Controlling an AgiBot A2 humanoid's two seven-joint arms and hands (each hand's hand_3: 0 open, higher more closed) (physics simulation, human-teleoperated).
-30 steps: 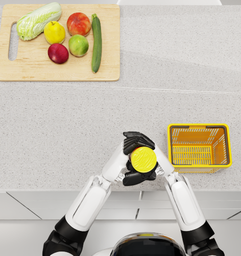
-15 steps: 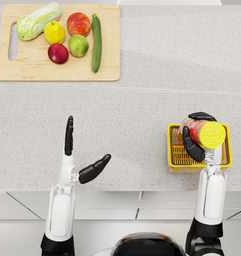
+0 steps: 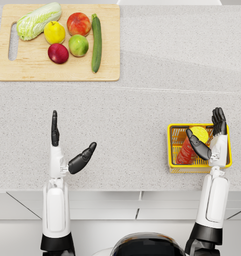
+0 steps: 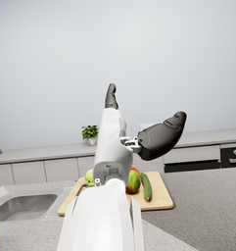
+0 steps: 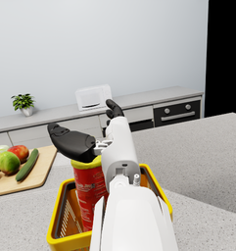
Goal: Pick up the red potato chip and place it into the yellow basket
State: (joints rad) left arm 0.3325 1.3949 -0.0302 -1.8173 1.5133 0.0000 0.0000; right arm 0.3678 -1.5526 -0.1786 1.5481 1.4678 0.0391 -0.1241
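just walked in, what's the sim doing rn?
The right robot hand is over the yellow basket near the counter's front edge, fingers spread. The red chip can with its yellow lid sits in the basket, leaning, and the hand no longer appears to grip it. The left robot hand is open over bare counter, holding nothing. The cutting board of fruit and vegetables sits at the far left.

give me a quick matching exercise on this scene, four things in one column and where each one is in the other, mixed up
Things:
1. chip can
2. cucumber
3. left hand
4. right hand

Places:
a. open above the bare counter
b. on the cutting board
c. inside the yellow basket
d. open over the basket

Pairs: 1-c, 2-b, 3-a, 4-d
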